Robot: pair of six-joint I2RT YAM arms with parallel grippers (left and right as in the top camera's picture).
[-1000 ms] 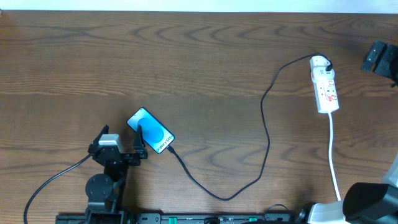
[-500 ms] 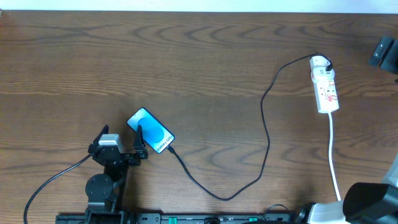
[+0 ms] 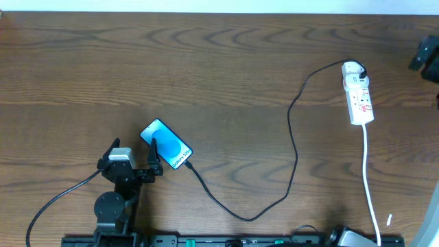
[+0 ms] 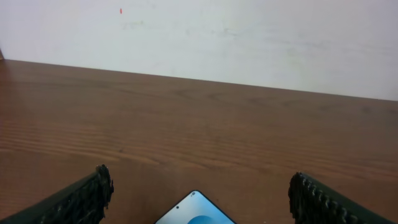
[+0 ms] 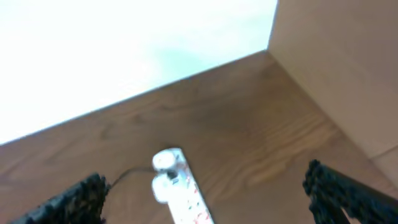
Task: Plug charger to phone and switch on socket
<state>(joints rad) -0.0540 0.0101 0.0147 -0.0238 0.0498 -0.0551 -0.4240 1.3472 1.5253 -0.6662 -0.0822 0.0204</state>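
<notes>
- Far to the left of the socket, my left gripper stands wide open and empty, one finger at the phone.
- The charger runs from the phone's near end to the socket's far end; I judge it plugged in.
- The socket lies lengthwise, far-to-near, on the bare wooden table.
- To the right of the socket my right gripper hovers, jaws spread and empty. It is the nearer arm for the switch.
</notes>
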